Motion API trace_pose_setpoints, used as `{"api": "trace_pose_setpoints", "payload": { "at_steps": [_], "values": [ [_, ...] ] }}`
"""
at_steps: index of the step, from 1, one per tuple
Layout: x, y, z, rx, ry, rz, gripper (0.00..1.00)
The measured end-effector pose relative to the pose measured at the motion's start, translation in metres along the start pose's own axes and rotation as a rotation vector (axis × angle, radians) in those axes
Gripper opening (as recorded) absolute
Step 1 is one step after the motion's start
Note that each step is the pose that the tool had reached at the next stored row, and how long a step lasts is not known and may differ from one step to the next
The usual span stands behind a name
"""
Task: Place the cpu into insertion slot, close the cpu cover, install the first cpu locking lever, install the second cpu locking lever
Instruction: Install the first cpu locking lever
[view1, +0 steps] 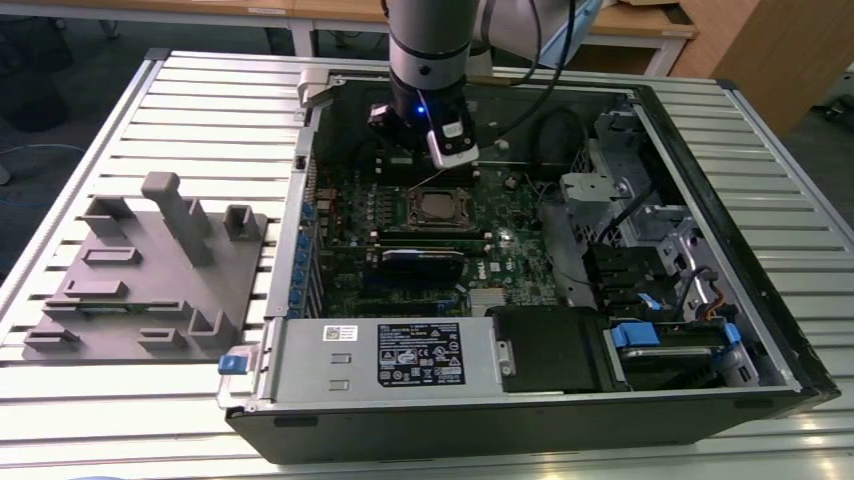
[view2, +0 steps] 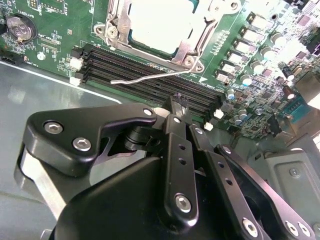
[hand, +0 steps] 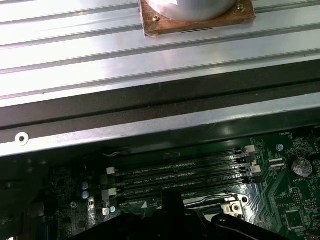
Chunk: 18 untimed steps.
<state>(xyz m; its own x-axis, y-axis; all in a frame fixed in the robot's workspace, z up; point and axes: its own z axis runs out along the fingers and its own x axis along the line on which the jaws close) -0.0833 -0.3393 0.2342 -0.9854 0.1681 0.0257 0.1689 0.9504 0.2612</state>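
We see a slatted metal table (view1: 200, 100) carrying an open computer case (view1: 534, 425), and inside it a green motherboard (view1: 514, 250) with the socket (view1: 438, 208) near its middle; we place everything else from that socket. Outside the case, well away from the socket towards the exterior view's left, a grey moulded tray (view1: 147, 290) lies on the table. The arm (view1: 430, 40) comes down into the case on the socket's far side in the exterior view. The silver power supply box (view1: 400, 355) sits well apart from the socket on its near side. The gripper (view2: 177, 102) hangs near the socket, just past the row of long black memory slots (view2: 150, 65) that run beside it. Its fingers look pressed together, and we see nothing held between them. The cover (view2: 186, 50) lies flat over the socket as a metal frame. The cpu (view2: 160, 20) sits inside the socket, its bright metal top showing through the cover's window. A thin wire lever (view2: 150, 77) reaches out from the socket's corner and lies across the memory slots, between the socket and the gripper, near the fingertips but with a gap showing. A coin battery (view2: 20, 27) sits on the board, to one side of the socket.
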Motion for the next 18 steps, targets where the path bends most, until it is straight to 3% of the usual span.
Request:
{"api": "trace_pose_setpoints", "payload": {
  "at_steps": [18],
  "values": [
    [-0.0021, -0.0004, 0.0027, 0.0000, -0.0006, 0.000, 0.11]
  ]
}}
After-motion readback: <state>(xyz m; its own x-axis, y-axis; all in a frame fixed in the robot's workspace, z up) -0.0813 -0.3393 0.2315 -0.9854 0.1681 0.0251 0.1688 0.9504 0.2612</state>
